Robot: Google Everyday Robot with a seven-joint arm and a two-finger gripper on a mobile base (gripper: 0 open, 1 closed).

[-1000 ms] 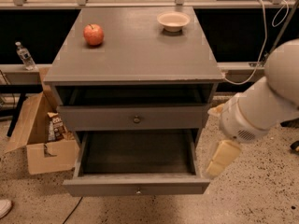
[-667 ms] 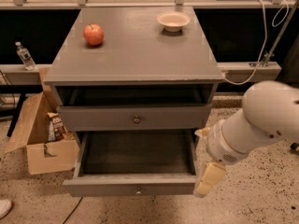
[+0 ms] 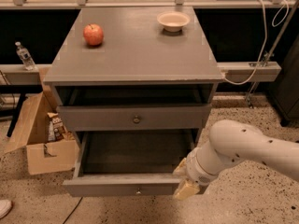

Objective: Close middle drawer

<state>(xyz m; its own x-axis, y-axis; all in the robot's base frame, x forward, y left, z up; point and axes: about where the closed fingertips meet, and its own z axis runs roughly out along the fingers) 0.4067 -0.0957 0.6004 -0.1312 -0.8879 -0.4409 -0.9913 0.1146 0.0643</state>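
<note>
The wide grey wooden middle drawer [image 3: 117, 186], with its tiny pale metal knob, is pulled well out from under the front edge of the flat grey counter top [image 3: 135, 55], and its deep dark inside is open to view. Above it, the taller grey drawer front with the dark knob [image 3: 103, 118] sits nearly flush.

From where I stand, the main risk is a crooked push. The robot's white-armed gripper [image 3: 183, 178] is at the far right end of the drawer front, below the counter's front right corner and well away from the knob at the centre. A shove from there could twist the drawer on its runners and jam it half shut. The claw could also slide off the end of the front and slip past it, or a pad could get trapped between the drawer and the cabinet frame as the gap closes. A hard bump might rock the cabinet and set the round red apple [image 3: 93, 34] rolling from near the back left corner. The shallow pale bowl [image 3: 173, 20] by the back right edge looks steadier.

The claw's pale yellowish pads [image 3: 187, 189] stand apart, so I read it as open and holding nothing. It is right against the end of the drawer front, though I cannot tell whether it actually touches.
</note>
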